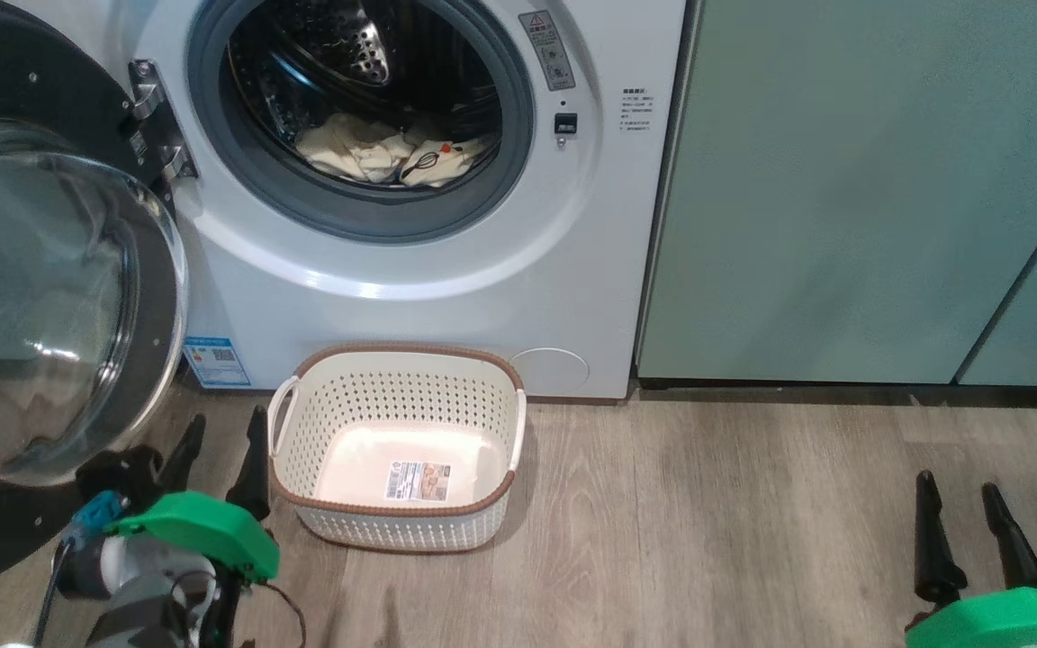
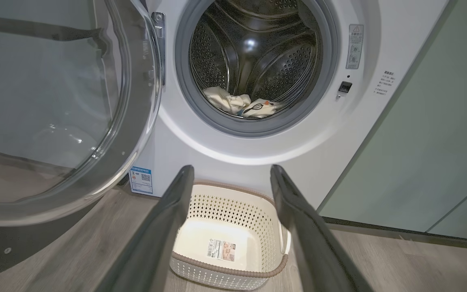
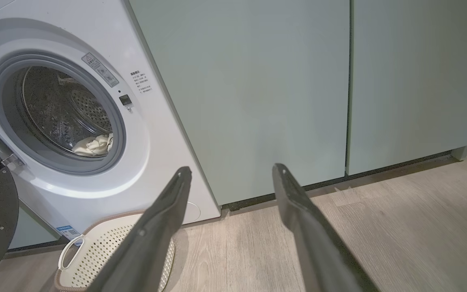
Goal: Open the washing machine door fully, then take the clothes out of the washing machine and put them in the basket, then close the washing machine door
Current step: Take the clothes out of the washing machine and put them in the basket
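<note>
Clothes (image 1: 383, 153) in washing machine (image 1: 446, 288) drum, up & ahead of left gripper (image 1: 226, 421). Basket (image 1: 406, 349) just right of it, washing machine door (image 1: 32, 315) swung wide at left. Left & right gripper (image 1: 958, 484) fingers apart.

No wording is legible. On the washer (image 2: 168, 134), a grey label (image 2: 355, 44) with a warning triangle sits up and right of the left pincer (image 2: 231, 169). Tiny print (image 2: 384, 83) lies farther right, and a blue QR-code label (image 2: 141, 180) (otherwise illegible) to the pincer's left. The basket (image 2: 233, 271) sticker (image 2: 221, 249) lies between its fingers (image 2: 168, 215), unreadable.
</note>
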Controlling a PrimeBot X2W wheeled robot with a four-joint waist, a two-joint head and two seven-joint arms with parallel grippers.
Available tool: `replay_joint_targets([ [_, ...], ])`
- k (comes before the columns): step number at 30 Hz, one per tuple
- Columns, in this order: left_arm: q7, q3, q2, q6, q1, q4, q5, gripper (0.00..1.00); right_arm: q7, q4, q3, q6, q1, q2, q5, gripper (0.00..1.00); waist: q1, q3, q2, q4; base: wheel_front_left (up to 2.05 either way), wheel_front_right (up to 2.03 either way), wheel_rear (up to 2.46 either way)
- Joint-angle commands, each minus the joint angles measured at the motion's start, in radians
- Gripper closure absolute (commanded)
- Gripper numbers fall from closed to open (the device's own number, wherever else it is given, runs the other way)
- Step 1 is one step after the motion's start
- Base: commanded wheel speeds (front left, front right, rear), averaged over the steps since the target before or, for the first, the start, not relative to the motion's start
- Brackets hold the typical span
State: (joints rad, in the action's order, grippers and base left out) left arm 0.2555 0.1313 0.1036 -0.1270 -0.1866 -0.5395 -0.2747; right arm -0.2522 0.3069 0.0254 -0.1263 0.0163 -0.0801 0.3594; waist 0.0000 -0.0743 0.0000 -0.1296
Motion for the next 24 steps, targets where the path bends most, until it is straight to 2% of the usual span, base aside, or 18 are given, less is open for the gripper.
replay_joint_targets([
  [1,0.006,0.03,0.018,-0.002,-0.05,0.03,-0.016,0.0,-0.01,-0.03,0.023,-0.004,-0.04,-0.006,-0.004,0.0,0.0,0.002,0.0,0.0,0.68,-0.68,0.0],
  [7,0.006,0.007,0.029,-0.003,-0.054,0.034,-0.013,0.0,-0.01,-0.031,0.026,-0.004,-0.041,-0.007,-0.002,0.0,0.0,0.008,0.0,0.001,1.21,-1.21,0.0],
  [24,0.006,-0.023,0.03,-0.004,-0.061,0.04,-0.038,0.0,-0.01,-0.029,0.03,-0.004,-0.044,-0.005,-0.001,0.0,0.0,0.014,0.0,0.007,1.97,-1.96,-0.01],
])
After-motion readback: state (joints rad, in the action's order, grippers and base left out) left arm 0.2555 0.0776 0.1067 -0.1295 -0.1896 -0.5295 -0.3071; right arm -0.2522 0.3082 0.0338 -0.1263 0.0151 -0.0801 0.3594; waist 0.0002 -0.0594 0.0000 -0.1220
